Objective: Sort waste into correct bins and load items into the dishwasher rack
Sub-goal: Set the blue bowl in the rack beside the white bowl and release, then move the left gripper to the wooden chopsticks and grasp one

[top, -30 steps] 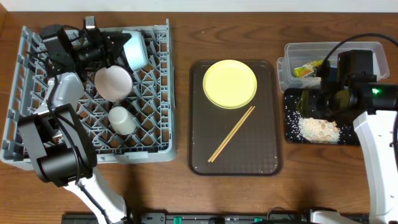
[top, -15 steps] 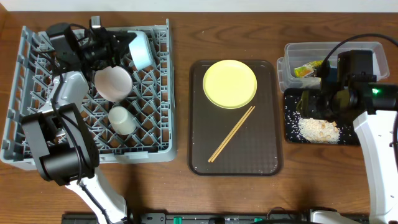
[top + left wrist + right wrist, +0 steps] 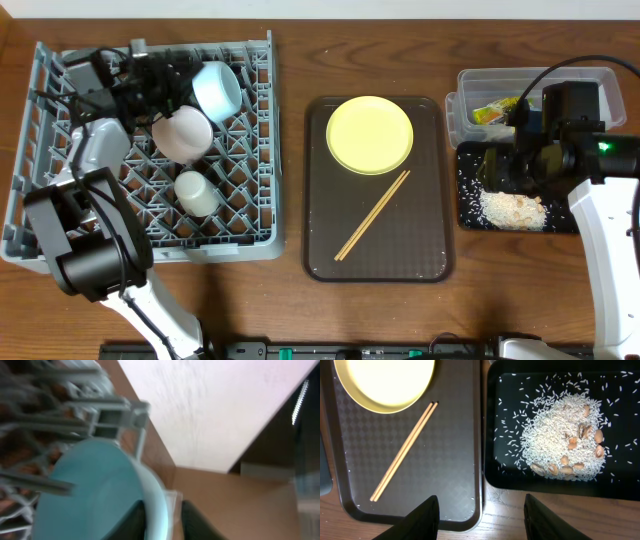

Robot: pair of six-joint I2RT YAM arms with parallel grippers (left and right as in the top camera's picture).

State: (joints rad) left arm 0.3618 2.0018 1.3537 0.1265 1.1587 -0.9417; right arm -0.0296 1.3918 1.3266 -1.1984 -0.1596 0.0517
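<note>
Left tool slightly parted, loose astride rim of light blue bowl, tilted at far side of dishwasher rack; bowl-loading step seemingly ending. Next: back clear, fetch yellow-green plate from brown tray.

Yellow-green plate and pale wooden chopsticks on a brown diamond-patterned tray; white rice in a black tray.

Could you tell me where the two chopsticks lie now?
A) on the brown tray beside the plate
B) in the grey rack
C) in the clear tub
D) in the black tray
A: the chopsticks lie diagonally on the brown tray, close beside the yellow-green plate.
</note>
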